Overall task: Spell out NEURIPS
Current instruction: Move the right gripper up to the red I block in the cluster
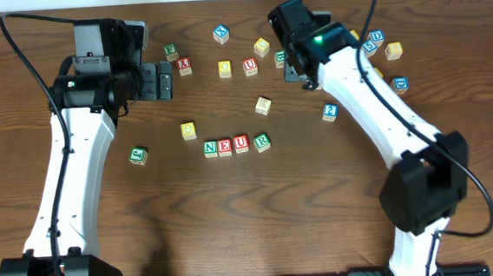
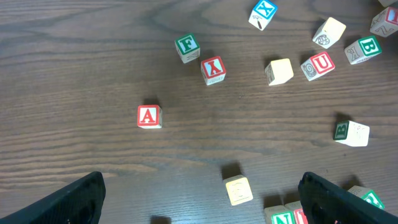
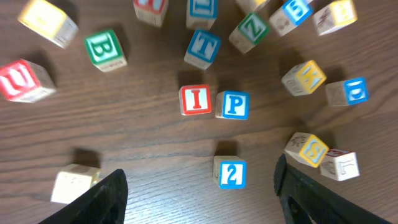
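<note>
Four cubes N (image 1: 211, 147), E (image 1: 225, 146), U (image 1: 241, 144) and R (image 1: 261, 141) stand in a row at mid-table. The red I cube (image 3: 195, 99) and blue P cube (image 3: 234, 104) touch side by side ahead of my right gripper (image 3: 199, 202), which is open and holds nothing; my right arm hides them in the overhead view. A yellow-faced cube (image 1: 188, 130) lies left of the row and shows between the fingers of my left gripper (image 2: 205, 208), open above the table. From overhead, the left gripper (image 1: 166, 80) is at the back left and the right gripper (image 1: 298, 69) at the back right.
Loose cubes lie around the back: red A (image 2: 148, 116), green F (image 2: 186, 46), red Y (image 2: 213, 70), a second U (image 1: 249, 65), green B (image 3: 104, 48), blue T (image 3: 203, 48), blue 2 (image 3: 231, 173). A green cube (image 1: 138, 155) sits at the left.
</note>
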